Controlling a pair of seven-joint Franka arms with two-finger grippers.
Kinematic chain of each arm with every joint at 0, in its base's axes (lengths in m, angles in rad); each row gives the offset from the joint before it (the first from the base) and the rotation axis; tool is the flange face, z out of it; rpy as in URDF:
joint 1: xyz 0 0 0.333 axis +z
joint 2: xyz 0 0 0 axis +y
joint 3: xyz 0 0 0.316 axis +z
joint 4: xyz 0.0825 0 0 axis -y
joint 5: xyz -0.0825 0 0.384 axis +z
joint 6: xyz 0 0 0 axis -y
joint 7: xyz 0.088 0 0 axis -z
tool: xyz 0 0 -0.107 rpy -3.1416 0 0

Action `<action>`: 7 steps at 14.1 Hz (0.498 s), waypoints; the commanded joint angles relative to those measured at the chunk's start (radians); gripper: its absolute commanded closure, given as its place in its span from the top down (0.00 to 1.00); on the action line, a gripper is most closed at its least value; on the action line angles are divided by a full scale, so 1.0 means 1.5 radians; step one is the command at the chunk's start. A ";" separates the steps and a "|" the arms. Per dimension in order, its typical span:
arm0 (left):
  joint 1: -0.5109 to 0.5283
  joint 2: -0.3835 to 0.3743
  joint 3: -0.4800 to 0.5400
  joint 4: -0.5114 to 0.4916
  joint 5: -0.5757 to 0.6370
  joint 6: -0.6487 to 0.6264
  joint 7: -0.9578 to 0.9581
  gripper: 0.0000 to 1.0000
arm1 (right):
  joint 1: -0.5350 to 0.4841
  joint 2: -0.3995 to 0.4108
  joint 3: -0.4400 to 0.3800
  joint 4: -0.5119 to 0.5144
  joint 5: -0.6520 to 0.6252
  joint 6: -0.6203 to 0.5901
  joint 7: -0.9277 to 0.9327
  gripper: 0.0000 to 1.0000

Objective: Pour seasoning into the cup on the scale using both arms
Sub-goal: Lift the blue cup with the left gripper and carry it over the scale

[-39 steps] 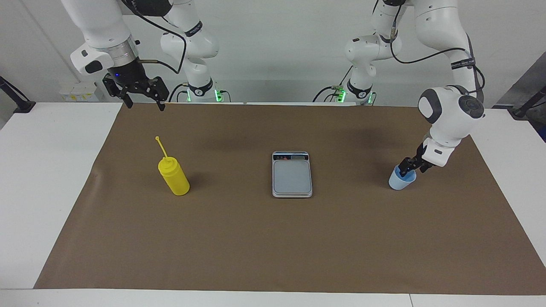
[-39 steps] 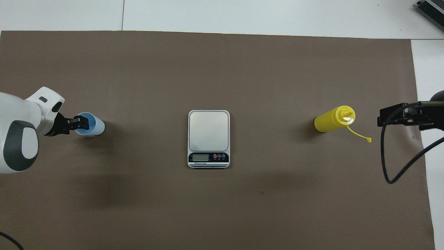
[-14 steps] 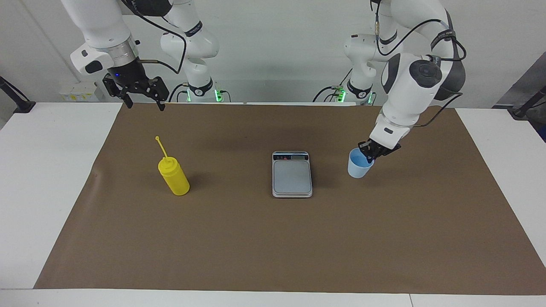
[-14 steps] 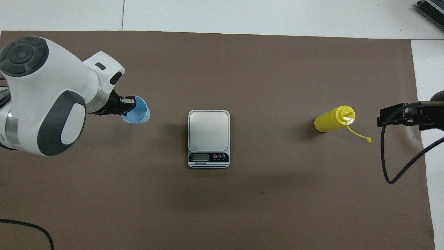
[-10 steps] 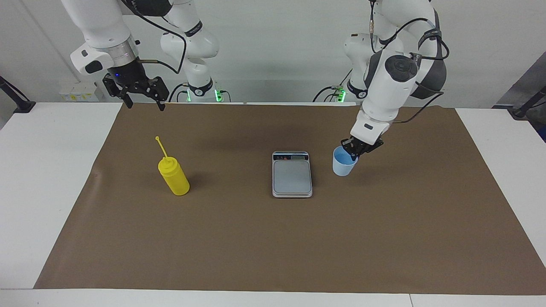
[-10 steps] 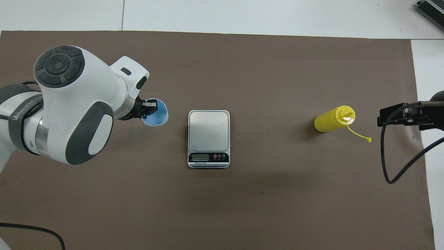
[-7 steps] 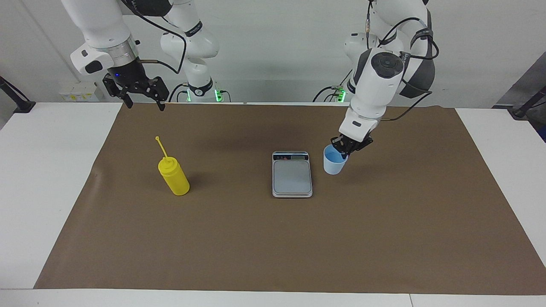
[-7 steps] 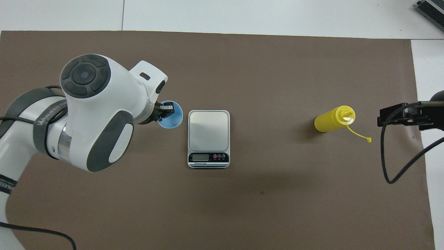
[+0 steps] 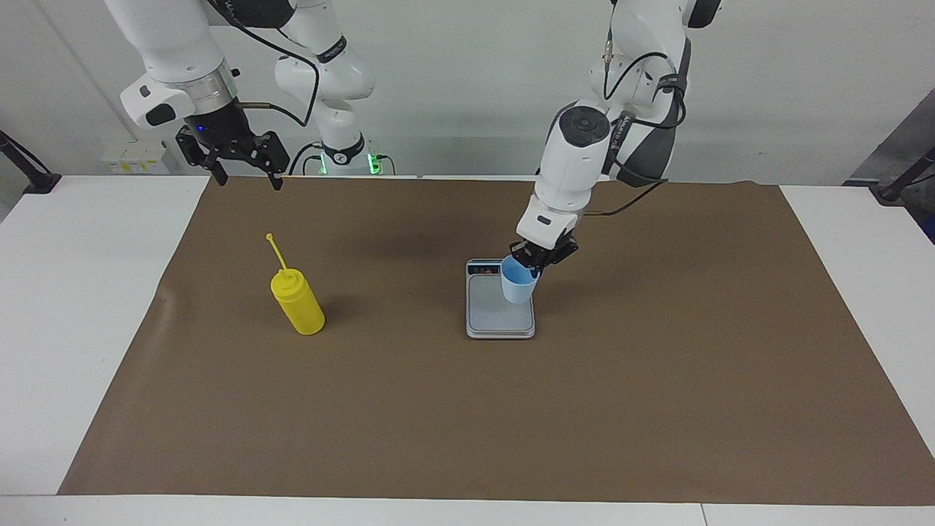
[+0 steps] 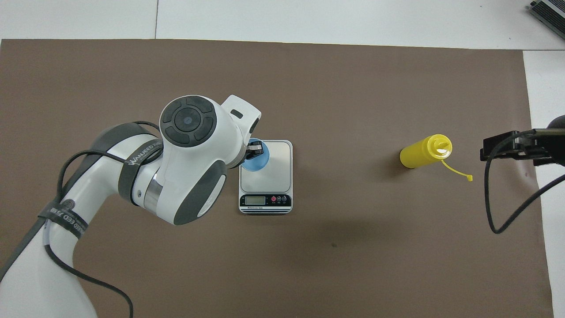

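Carried across from the left arm's end, cup (image 9: pixel 517 284) now hangs over scale (image 9: pixel 500 315), left gripper (image 9: pixel 535 264) fingers pinching its rim. Right gripper (image 9: pixel 245 172) waits, fingers spread, to the right of seasoning (image 9: pixel 297 302).

"WANJEED" partly readable on grey band of left arm (image 10: pixel 137 161); further letters unclear. Round printed label on lower band, unreadable. Scale (image 10: pixel 265 201) display strip: tiny white print line, buttons, unreadable.
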 commanded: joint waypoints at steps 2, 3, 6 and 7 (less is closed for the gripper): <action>-0.022 0.001 0.009 -0.033 -0.004 0.027 -0.016 0.00 | -0.009 -0.018 0.005 -0.021 -0.001 0.011 -0.006 1.00; -0.022 0.000 0.007 -0.038 -0.005 0.035 -0.016 0.00 | -0.009 -0.018 0.005 -0.022 -0.001 0.011 -0.006 1.00; -0.022 -0.001 0.007 -0.054 -0.015 0.060 -0.016 0.00 | -0.009 -0.018 0.006 -0.021 -0.001 0.011 -0.006 1.00; -0.022 0.000 0.007 -0.054 -0.015 0.061 -0.016 0.00 | -0.009 -0.018 0.005 -0.021 -0.001 0.011 -0.006 1.00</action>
